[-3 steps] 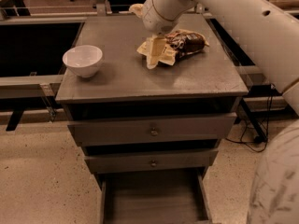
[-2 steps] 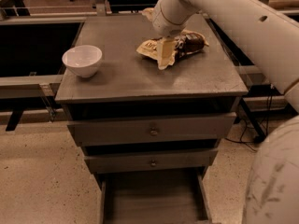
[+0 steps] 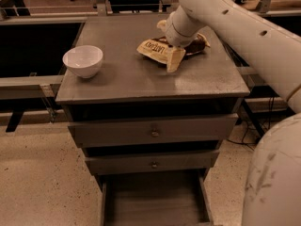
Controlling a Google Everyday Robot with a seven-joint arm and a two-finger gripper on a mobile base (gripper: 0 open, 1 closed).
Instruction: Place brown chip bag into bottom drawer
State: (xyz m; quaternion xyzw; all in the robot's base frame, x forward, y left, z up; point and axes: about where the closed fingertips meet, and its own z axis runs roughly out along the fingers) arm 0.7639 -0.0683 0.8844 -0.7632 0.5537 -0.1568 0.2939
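The brown chip bag (image 3: 154, 48) lies on the cabinet top (image 3: 141, 79) at the back right. Its cream end with dark lettering points left and its dark brown end (image 3: 196, 44) points right. My gripper (image 3: 167, 47) is down over the middle of the bag and open. One cream finger (image 3: 174, 60) is on the near side of the bag and the other (image 3: 162, 24) on the far side. The bag rests on the top. The bottom drawer (image 3: 155, 199) is pulled out below, with a bare flat floor.
A white bowl (image 3: 83, 60) stands at the left of the cabinet top. Two upper drawers with small round knobs (image 3: 154, 133) (image 3: 154, 164) are pulled out slightly. My white arm (image 3: 244, 32) crosses the right side. Dark counters flank the cabinet.
My gripper has moved right along the bag, from its cream end toward its middle. The bag stays on the cabinet top.
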